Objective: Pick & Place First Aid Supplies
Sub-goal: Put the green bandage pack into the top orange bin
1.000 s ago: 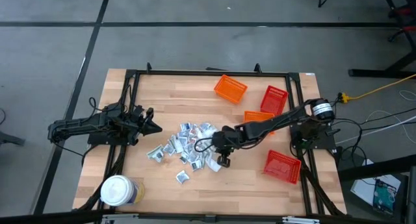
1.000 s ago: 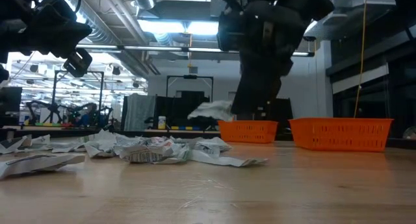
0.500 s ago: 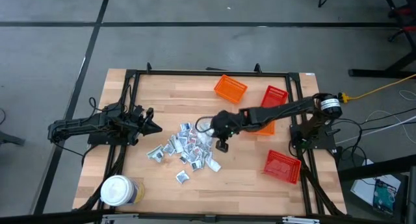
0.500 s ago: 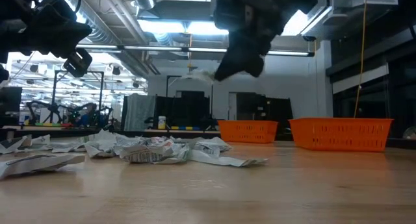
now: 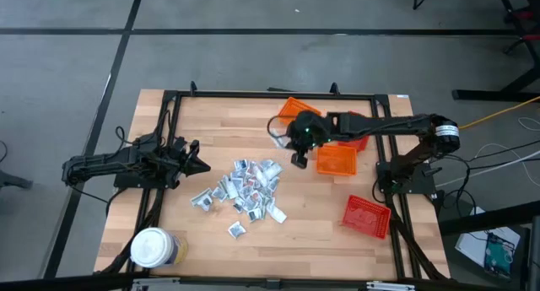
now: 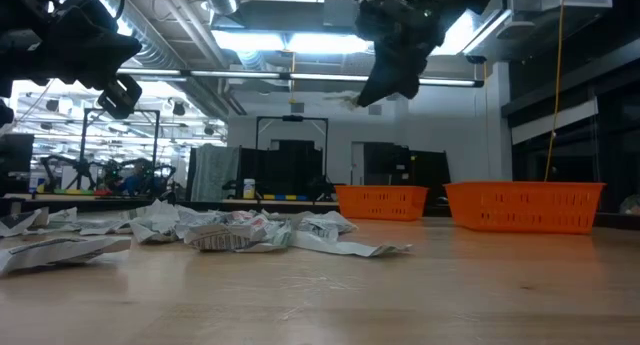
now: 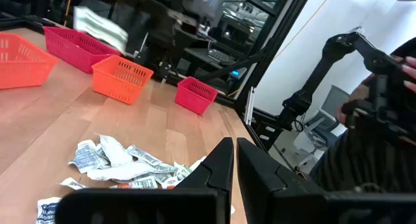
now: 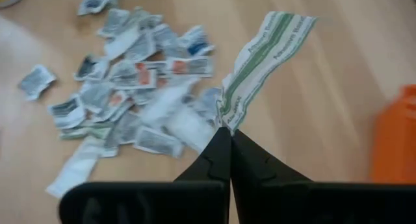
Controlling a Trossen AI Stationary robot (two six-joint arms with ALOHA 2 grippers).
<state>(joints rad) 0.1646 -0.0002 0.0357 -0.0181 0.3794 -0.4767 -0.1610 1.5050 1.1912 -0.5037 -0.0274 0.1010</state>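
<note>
The first aid supplies are small silvery-white sachets lying in a loose pile (image 5: 243, 190) on the wooden table's middle. One long white packet with green print (image 8: 268, 52) is up in the air, with my right gripper (image 5: 283, 132) shut on it, beside the far orange basket (image 5: 299, 114). The low view shows that packet (image 6: 345, 100) sticking out below the gripper (image 6: 385, 80), high over the table. My left gripper (image 5: 199, 165) waits shut at the table's left, level, left of the pile. My right gripper pinches the long packet by one short end (image 8: 227, 122) between its two fingertips. The fingers slant down from the table's right. The packet reaches out ahead of the fingers along their line, slightly bent, lifted clear of the table and the pile.
A red basket (image 5: 356, 126) and a second orange basket (image 5: 336, 158) sit under and beside the right arm. Another red basket (image 5: 366, 215) stands at the near right. A white-lidded jar (image 5: 153, 247) is at the near left corner. A black frame rail (image 5: 253, 94) edges the table.
My right gripper has risen and swung from the pile's near right side toward the table's far edge, ending beside the far orange basket. It has stayed shut on the long packet, which has gone up with it, clear of the pile.
</note>
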